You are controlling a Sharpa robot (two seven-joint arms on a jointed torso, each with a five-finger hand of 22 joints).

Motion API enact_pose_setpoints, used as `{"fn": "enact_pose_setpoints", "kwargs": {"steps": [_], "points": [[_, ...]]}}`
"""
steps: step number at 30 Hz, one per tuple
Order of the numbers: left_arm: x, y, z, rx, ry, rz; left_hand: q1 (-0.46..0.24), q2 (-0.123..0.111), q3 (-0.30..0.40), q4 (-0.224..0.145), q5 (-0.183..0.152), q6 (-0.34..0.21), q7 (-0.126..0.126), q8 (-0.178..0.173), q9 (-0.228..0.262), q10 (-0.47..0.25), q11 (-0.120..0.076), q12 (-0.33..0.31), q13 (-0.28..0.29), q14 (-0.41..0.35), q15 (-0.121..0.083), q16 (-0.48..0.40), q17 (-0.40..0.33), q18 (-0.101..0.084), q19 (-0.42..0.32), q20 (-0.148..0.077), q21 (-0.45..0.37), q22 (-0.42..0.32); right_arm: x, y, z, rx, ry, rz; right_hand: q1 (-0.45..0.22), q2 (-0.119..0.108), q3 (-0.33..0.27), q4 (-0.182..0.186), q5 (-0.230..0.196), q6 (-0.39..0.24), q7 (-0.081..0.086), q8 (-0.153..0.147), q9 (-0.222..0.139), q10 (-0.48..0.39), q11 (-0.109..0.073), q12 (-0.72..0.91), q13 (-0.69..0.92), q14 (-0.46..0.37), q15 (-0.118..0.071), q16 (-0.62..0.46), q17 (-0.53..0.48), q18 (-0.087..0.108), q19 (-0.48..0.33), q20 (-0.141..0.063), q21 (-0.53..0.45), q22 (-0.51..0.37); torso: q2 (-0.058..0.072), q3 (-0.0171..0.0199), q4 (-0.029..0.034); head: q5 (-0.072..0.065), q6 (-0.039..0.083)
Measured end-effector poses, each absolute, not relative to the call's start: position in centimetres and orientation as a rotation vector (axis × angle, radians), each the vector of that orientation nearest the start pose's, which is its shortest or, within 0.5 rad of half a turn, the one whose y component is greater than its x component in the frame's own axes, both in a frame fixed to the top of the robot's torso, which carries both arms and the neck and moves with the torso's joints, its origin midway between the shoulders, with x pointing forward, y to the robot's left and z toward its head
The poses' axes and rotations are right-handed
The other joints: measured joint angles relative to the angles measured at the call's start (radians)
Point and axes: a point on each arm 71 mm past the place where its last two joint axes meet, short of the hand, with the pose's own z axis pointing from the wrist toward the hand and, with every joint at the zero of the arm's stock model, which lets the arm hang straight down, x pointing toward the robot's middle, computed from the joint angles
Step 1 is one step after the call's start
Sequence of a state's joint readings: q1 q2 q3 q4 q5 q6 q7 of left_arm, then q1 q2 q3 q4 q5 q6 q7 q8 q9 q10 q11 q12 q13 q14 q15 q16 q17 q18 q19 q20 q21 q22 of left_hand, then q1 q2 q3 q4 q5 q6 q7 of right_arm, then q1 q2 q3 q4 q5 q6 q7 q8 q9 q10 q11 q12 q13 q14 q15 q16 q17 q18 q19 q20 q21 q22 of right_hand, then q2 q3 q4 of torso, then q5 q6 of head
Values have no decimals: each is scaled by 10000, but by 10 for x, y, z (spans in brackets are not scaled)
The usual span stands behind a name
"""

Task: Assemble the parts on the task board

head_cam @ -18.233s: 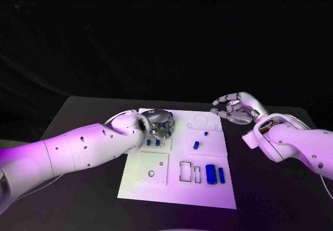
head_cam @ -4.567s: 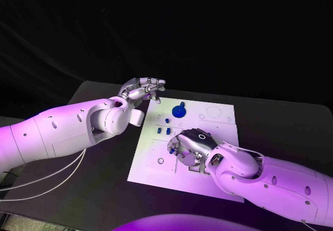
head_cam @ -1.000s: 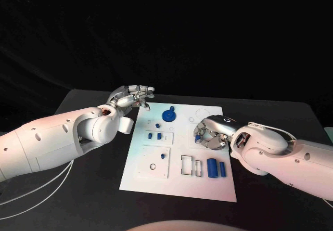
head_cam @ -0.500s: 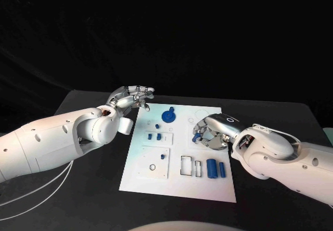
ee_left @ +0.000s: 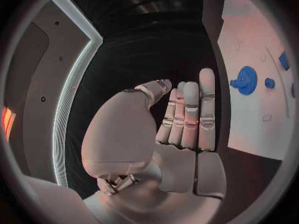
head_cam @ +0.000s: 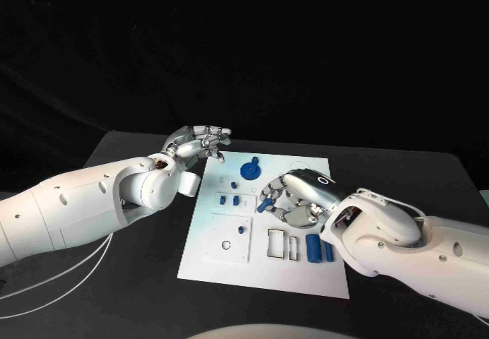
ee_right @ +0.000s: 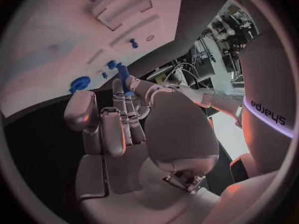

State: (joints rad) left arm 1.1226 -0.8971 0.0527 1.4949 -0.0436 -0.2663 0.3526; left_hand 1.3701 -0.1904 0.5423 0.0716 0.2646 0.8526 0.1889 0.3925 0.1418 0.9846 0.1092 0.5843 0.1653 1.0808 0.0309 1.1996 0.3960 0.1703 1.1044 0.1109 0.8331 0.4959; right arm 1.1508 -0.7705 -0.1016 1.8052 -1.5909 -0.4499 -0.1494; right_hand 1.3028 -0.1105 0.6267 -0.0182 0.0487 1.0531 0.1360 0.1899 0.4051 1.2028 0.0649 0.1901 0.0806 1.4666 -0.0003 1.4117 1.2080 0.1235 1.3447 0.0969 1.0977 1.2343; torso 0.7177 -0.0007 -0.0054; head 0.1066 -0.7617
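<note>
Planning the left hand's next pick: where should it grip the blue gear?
Probably pinch its round rim from above: the blue gear lies flat on the task board with bare board around it. The left hand hovers beside it, holding nothing; the right hand holds a small blue part.

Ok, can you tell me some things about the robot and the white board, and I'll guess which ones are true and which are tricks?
1. The right hand holds a small blue part over the task board. True.
2. The left hand is holding the big round blue part. False: that hand holds nothing and sits by the board's far left corner, with the round part lying on the board.
3. Two blue cylinders lie side by side on the board's near right part. True.
4. The task board is red. False: it is white, on a black table.
</note>
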Motion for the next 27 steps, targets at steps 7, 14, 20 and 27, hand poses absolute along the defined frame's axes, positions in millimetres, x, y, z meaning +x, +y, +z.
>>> {"fn": "enact_pose_setpoints", "kwargs": {"steps": [7,14,20,27], "points": [[492,242,-186,-11538,14042,-15158,0,0,0,0,0,0,0,0,0,0,0,0,-1,0,0,0,0,-1,0,0,0,1,378,-57,-200,-3620,15530,10467,0,-1,0,1,-1,-8,-1,0,0,0,1,-1,-2,0,0,0,9,0,0,0,0,-11,8,-2,30,130,-23],[492,241,-186,-11534,14054,-15170,0,0,0,0,0,0,0,0,0,0,0,0,-1,0,0,0,1,0,0,0,0,1,369,-42,-214,-3709,15713,10978,0,-2,29,31,-2,-6,16,0,0,0,1,-2,-8,0,0,0,8,0,0,0,-1,-28,20,-15,22,457,-117],[492,241,-186,-11532,14062,-15172,0,0,0,0,0,0,0,0,0,1,0,-1,-2,0,0,0,1,0,0,0,0,1,368,-36,-223,-3753,15872,11081,-1,-3,29,31,-4,-11,23,0,0,2,4,-2,-10,0,0,0,5,-1,-1,0,-1,-33,24,-15,2,569,-189],[492,241,-186,-11529,14074,-15184,0,0,0,0,0,0,0,0,0,0,-1,-3,8,0,0,0,-13,0,0,0,0,-12,370,-31,-235,-3923,16182,10939,-1,-4,28,32,-11,-28,40,0,0,13,15,-3,-12,0,0,0,-2,0,-1,0,-1,-48,24,-9,0,616,-250]]}}
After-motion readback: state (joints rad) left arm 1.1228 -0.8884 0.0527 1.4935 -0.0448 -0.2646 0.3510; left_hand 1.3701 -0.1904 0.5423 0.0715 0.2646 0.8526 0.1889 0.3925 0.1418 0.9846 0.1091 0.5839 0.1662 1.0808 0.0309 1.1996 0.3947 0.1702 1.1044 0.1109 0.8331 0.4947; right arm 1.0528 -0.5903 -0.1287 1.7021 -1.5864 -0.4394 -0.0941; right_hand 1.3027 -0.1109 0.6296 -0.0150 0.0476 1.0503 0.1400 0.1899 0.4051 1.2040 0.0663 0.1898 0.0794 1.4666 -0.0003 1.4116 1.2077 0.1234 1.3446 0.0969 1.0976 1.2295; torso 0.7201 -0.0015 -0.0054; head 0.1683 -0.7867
